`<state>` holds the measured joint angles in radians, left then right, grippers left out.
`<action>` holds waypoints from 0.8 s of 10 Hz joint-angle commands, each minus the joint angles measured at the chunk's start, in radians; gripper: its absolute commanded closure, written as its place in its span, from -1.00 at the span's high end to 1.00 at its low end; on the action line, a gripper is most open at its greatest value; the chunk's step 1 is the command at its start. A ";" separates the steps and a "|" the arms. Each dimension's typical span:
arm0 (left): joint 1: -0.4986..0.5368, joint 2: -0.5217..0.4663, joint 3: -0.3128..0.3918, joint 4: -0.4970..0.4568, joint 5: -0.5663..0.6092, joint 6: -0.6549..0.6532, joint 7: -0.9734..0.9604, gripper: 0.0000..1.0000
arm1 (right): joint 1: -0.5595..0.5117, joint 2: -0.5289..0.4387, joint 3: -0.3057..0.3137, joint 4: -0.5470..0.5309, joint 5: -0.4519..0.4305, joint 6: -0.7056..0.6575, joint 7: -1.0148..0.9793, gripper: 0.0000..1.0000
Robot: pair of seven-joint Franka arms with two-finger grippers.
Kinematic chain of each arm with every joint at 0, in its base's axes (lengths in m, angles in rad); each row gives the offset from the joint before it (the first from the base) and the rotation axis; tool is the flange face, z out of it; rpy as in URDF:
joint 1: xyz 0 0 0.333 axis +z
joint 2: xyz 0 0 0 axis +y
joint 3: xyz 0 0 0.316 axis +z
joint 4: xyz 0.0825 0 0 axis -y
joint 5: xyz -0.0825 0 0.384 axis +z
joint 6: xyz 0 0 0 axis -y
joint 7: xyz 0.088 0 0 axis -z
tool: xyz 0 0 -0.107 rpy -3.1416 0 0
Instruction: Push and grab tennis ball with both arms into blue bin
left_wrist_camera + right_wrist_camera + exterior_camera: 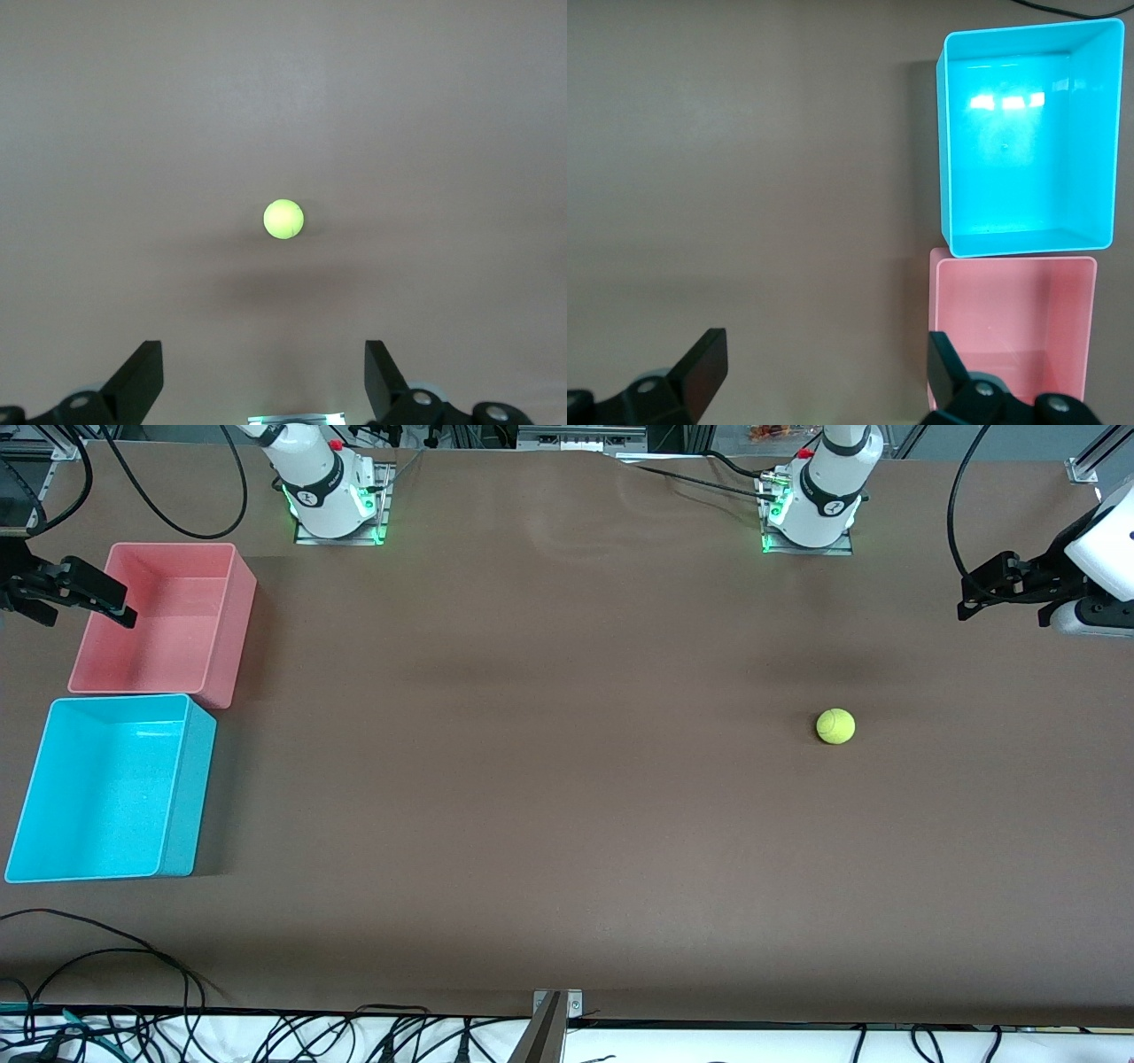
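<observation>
At the right arm's end of the brown counter (567, 824), the right pincer (75, 593) hangs spread and empty over the rim of the pink bin (226, 624), a likely post for receiving beside the blue bin (190, 797), which touches the pink one and sits nearer the front camera. Both bins appear empty. Well apart, toward the left arm's end, the tennis ball (835, 725) rests alone on the counter, not yet pushed. The left pincer (992, 589) hovers spread and empty above that end, seemingly lined up on the ball. Both arms are largely cut off at the frame's edges.
</observation>
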<state>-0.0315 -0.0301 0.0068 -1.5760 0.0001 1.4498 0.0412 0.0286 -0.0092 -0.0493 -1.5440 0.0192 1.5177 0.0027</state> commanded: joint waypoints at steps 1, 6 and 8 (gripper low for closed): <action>-0.005 0.001 -0.002 0.016 0.015 -0.002 -0.011 1.00 | -0.001 0.003 0.002 0.013 0.001 -0.011 0.011 1.00; 0.004 0.006 0.002 0.016 0.015 0.000 -0.009 1.00 | -0.001 0.003 -0.001 0.007 0.002 -0.017 0.010 1.00; 0.008 0.013 0.002 0.014 0.014 0.004 -0.009 1.00 | -0.001 0.005 0.000 0.007 0.001 -0.017 0.008 1.00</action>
<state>-0.0274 -0.0285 0.0116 -1.5760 0.0001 1.4508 0.0412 0.0284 -0.0041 -0.0499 -1.5446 0.0191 1.5128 0.0029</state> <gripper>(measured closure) 0.000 0.000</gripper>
